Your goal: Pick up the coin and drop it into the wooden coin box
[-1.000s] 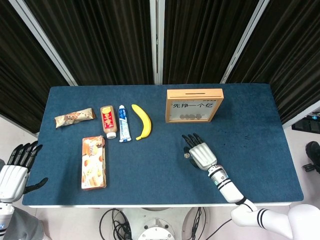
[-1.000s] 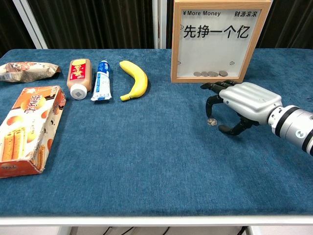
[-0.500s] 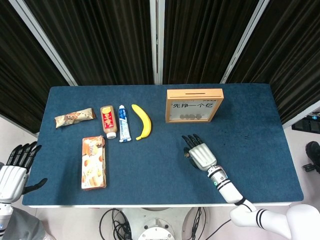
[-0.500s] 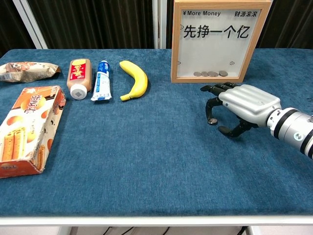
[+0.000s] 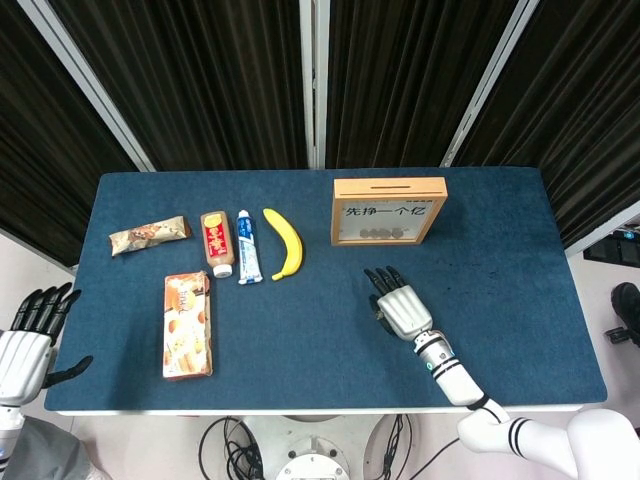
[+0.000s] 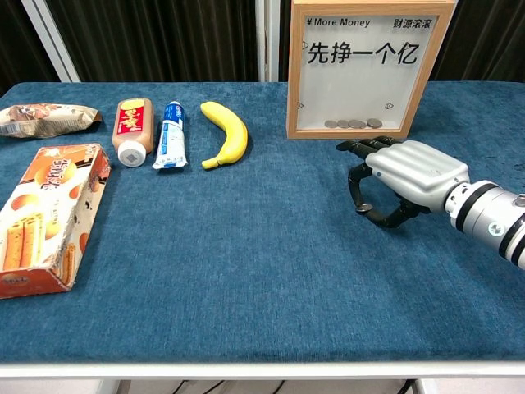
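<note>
Right hand (image 6: pixel 408 176) is low on the surface (image 6: pixel 246 238), fingers (image 6: pixel 358 182) curling where the coin should be; whether they're grasping it, I cannot tell. Next, by my reading: lift cleanly to the slot atop the wooden coin box (image 5: pixel 389 211).

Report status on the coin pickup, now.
Right hand low on the cloth, fingertips closing at the coin; grip unconfirmed. Left hand open off the table's edge. Wooden coin box just behind, path clear.
</note>
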`<action>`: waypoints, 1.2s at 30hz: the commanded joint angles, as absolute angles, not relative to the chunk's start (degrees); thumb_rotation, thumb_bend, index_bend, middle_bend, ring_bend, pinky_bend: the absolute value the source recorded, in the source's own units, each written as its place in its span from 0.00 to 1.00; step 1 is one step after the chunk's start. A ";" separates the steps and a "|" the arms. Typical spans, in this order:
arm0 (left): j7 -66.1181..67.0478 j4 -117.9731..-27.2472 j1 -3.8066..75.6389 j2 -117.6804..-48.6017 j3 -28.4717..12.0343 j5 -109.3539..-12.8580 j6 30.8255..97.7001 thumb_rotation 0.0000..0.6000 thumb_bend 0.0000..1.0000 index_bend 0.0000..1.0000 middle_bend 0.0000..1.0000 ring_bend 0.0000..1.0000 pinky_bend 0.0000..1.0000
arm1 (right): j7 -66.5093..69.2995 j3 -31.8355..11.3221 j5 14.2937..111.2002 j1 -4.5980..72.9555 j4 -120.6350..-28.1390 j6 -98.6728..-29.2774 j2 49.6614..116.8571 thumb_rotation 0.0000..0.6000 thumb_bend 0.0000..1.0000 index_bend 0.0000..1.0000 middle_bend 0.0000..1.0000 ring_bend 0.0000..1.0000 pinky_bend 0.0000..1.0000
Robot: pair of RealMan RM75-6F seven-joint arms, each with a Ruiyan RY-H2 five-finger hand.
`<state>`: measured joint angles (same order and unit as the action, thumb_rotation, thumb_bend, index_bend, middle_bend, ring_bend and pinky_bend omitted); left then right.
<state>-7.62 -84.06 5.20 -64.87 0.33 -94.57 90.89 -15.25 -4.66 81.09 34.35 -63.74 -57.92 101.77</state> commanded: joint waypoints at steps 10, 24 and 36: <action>-8.19 -83.63 4.65 -64.76 0.41 -94.92 92.08 1.00 0.15 0.02 0.00 0.00 0.00 | -15.94 -4.42 81.46 34.39 -63.58 -58.48 101.95 1.00 0.33 0.42 0.00 0.00 0.00; -7.53 -84.12 4.49 -64.57 0.39 -94.83 92.13 1.00 0.15 0.02 0.00 0.00 0.00 | -15.21 -4.01 82.36 34.52 -64.14 -58.82 101.25 1.00 0.33 0.40 0.00 0.00 0.00; -7.25 -84.51 4.58 -64.34 0.34 -94.77 91.87 1.00 0.15 0.02 0.00 0.00 0.00 | -14.87 -3.97 82.52 34.58 -63.63 -58.97 101.50 1.00 0.34 0.53 0.00 0.00 0.00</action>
<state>-7.25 -84.51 4.58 -64.35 0.33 -94.77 91.87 -14.86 -3.97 82.52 34.58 -63.63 -58.96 101.50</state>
